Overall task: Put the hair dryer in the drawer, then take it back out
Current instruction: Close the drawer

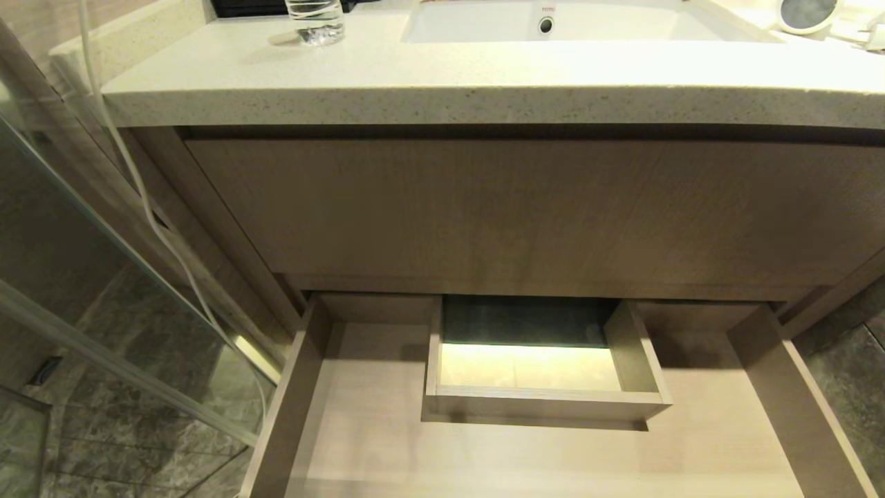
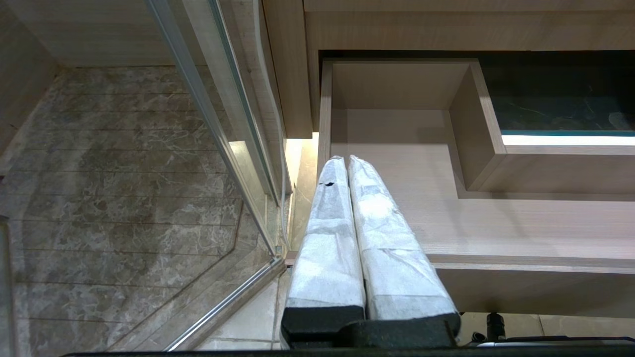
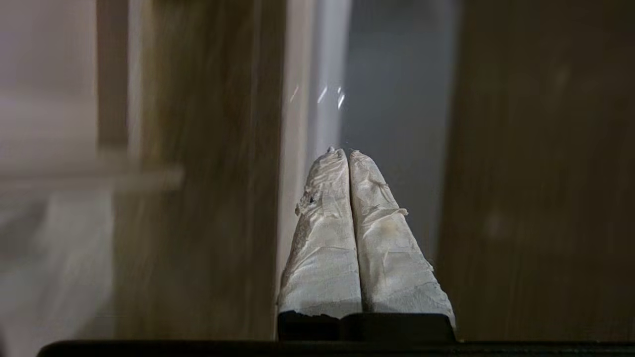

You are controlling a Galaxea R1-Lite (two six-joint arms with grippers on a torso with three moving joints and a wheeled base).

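Light-brown wood grain fills most of what we see from the head view: the drawer point(image 1: 359, 429) stands pulled out below the taller front panel point(image 1: 525, 207), and its floor is bare around the boxed rectangular cutout point(image 1: 546, 404) set against its back. The hair dryer point(image 1: 805, 14) is not in the drawer; we see its round grey grille end on the speckled bench point(image 1: 442, 76), at the far right corner, beside the white sink point(image 1: 553, 24). A drinking glass point(image 1: 314, 21) stands on the bench toward the far left, well apart from the hair dryer. A white cord point(image 1: 148, 207) hangs down past the bench's left edge, in front of a glass partition point(image 1: 83, 228), with marbled floor tiles point(image 1: 124, 387) below.

Neither arm shows in the head view. From the left wrist view we see the left gripper point(image 2: 346, 157) hanging over the drawer's front left corner, its white-wrapped fingers point(image 2: 379, 213) pressed together and holding nothing; the drawer's wall and the cutout lie beyond it. From the right wrist view we see the right gripper point(image 3: 346, 150) with its wrapped fingers point(image 3: 325, 238) also pressed together, nothing between them. The surroundings there are streaked; we make out only brown wood-toned surfaces and a pale upright band, and cannot tell exactly where this gripper is.
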